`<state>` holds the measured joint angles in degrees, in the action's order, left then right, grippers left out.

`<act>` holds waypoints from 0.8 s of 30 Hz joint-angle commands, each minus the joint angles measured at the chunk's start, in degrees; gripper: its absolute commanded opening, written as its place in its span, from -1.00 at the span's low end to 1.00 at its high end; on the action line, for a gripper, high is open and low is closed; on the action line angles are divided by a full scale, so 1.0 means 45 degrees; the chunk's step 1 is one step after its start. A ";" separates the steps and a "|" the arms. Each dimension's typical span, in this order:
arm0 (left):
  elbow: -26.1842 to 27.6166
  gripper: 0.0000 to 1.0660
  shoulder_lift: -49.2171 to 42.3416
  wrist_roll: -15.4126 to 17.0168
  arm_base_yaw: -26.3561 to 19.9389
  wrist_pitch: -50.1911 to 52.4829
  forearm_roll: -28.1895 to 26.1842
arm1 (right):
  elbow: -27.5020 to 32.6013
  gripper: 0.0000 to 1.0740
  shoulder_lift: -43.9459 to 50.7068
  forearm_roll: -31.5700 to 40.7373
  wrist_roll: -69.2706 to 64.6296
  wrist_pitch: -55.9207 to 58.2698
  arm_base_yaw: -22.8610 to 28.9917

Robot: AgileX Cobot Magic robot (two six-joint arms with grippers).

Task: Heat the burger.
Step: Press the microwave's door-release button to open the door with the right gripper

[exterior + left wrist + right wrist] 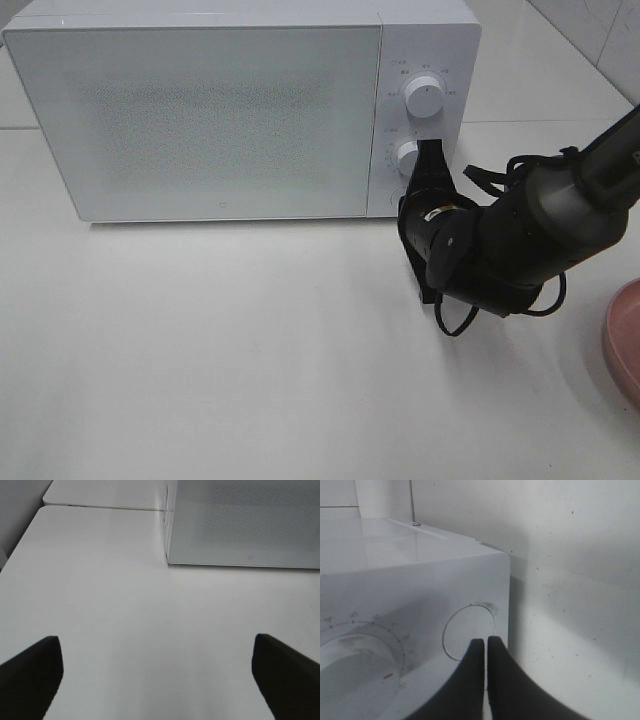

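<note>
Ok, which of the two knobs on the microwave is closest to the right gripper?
The lower knob. The shut right gripper has its tips right beside it on the control panel. The upper knob sits higher on the panel, clear of the gripper.

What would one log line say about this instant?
right hand: shut, tips at round button on microwave | left hand: open, above table | door: closed | burger: unseen

One microwave (220, 120); two dials (425, 100) (407, 155) on its right panel; one round button (467, 627); one pink plate (625, 340), right edge; two grippers: left gripper (156, 639), right gripper (485, 641).
</note>
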<state>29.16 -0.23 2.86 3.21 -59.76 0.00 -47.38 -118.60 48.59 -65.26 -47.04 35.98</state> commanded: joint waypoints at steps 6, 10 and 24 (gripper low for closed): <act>-0.0038 0.83 -0.0267 -0.0013 -0.0025 0.0089 0.0000 | -0.0586 -1.00 -0.0204 -0.0318 -0.0153 -0.0331 -0.0140; -0.0038 0.83 -0.0267 -0.0013 -0.0025 0.0089 0.0000 | -0.0586 -1.00 -0.0204 -0.0344 -0.0153 -0.0509 -0.0166; -0.0038 0.83 -0.0267 -0.0013 -0.0025 0.0089 0.0000 | -0.0929 -1.00 -0.0662 -0.0497 -0.0420 -0.0942 -0.0166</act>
<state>29.16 -0.23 2.86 3.21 -59.76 0.00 -50.82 -121.64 47.15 -67.21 -50.02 35.47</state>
